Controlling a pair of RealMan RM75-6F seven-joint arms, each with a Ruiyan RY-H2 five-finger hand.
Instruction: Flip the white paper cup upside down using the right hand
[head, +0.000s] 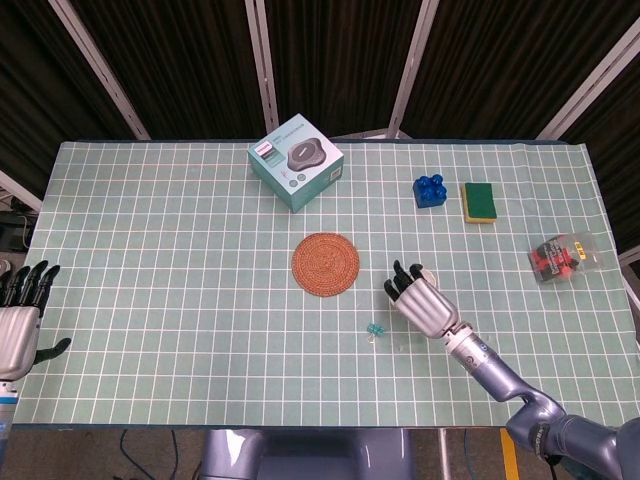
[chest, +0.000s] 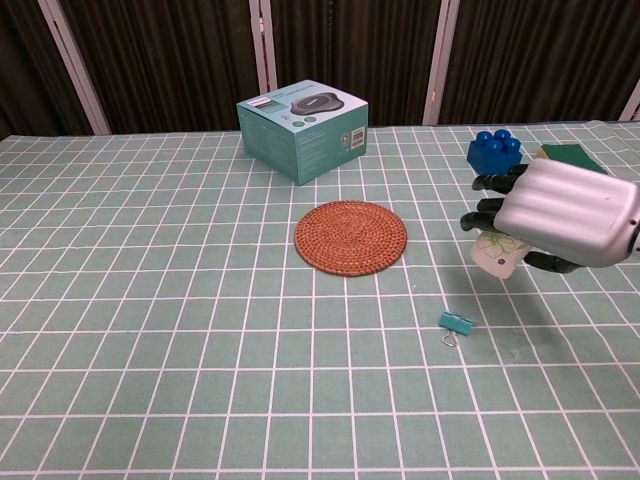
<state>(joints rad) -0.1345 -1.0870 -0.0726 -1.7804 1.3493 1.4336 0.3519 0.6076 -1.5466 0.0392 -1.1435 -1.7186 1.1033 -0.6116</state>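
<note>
The white paper cup (chest: 497, 258) is off the table and tilted, and my right hand (chest: 560, 212) grips it from above with its fingers curled around it. Only the cup's lower part shows under the hand in the chest view. From the head view, a sliver of the cup (head: 427, 273) peeks out beyond the fingertips of the right hand (head: 424, 303), right of the mat's centre. My left hand (head: 18, 315) hangs at the table's left edge, fingers apart and holding nothing.
A round woven coaster (chest: 351, 236) lies left of the right hand. A small teal binder clip (chest: 456, 323) lies just below it. A teal box (chest: 303, 128), a blue brick (chest: 495, 150) and a green-yellow sponge (head: 479, 202) sit farther back. A red packet (head: 563, 256) lies at the right edge.
</note>
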